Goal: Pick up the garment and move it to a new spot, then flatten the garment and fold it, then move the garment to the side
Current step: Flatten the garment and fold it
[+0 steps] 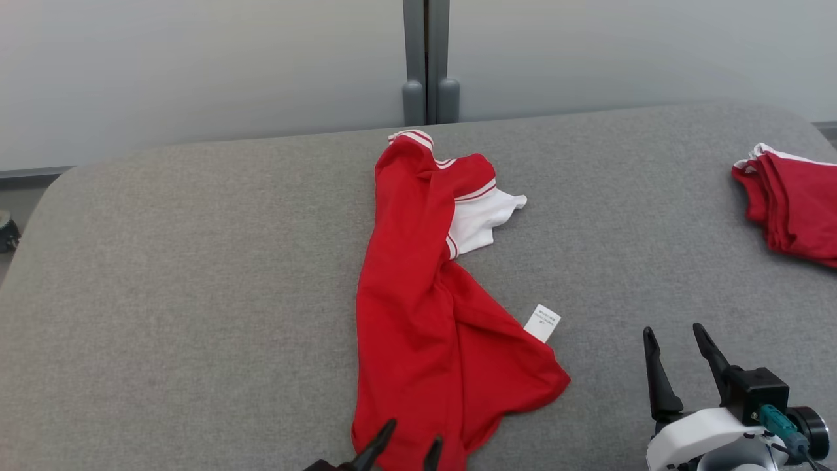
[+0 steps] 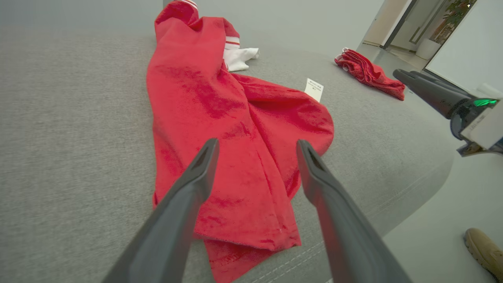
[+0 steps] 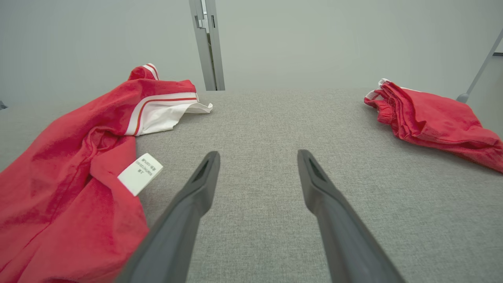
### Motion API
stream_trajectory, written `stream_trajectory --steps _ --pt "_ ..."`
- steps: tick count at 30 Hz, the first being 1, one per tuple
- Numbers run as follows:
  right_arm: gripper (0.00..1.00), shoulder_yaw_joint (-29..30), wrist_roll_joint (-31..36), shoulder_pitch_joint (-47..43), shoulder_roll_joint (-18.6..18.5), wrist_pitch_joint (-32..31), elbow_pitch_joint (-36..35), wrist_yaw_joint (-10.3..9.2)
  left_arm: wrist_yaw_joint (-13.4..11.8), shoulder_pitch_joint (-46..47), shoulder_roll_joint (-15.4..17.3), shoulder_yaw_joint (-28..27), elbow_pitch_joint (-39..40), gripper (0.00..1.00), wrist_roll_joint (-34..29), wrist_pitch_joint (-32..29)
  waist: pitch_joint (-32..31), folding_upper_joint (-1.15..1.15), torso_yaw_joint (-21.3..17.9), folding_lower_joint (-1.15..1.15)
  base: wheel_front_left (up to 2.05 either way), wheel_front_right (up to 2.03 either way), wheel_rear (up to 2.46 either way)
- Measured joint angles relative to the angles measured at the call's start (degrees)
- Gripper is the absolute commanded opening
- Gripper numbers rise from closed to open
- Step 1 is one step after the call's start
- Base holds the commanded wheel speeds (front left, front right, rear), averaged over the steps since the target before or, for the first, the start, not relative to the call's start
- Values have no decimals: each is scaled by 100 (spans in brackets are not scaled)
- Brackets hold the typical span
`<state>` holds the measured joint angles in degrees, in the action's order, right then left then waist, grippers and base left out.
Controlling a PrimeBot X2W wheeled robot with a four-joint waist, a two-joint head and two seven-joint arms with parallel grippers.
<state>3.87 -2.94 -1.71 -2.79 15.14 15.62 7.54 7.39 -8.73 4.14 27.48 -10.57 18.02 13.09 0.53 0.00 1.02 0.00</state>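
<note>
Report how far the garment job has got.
Done: nothing that shows; the garment lies rumpled and unfolded mid-table. In hand: the left gripper, open, points at its near hem, holding nothing; the right gripper, open, is over bare table. Left: pick up, move, flatten, fold, set aside. A second red garment lies folded at the right.

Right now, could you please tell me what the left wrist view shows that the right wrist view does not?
Left wrist view, not the right: the open left tool above the garment's near hem, and a tan shoe on the floor. Right wrist view, not the left: the grey post. Both: the red garment, its white label, the second red garment, the open right tool.
</note>
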Motion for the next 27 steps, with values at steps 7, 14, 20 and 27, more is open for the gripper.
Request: stream_trajectory --steps 7,14,20,27 --pt "100 2 4 132 -1 -1 -25 -1 4 681 388 1291 -710 100 761 -544 215 0 -241 0 0 0 0" --pt "100 87 21 202 -4 -1 -52 -1 -133 1083 363 1374 -1463 100 944 -558 414 0 -532 0 0 0 0" --pt "100 102 22 209 -4 -1 -58 0 -140 1304 343 1408 -1890 0 925 -555 549 0 -672 0 0 0 0" --pt "100 175 22 197 -5 -1 -48 -1 -34 1136 427 1223 -1163 0 1804 -994 484 0 -649 0 0 0 0"
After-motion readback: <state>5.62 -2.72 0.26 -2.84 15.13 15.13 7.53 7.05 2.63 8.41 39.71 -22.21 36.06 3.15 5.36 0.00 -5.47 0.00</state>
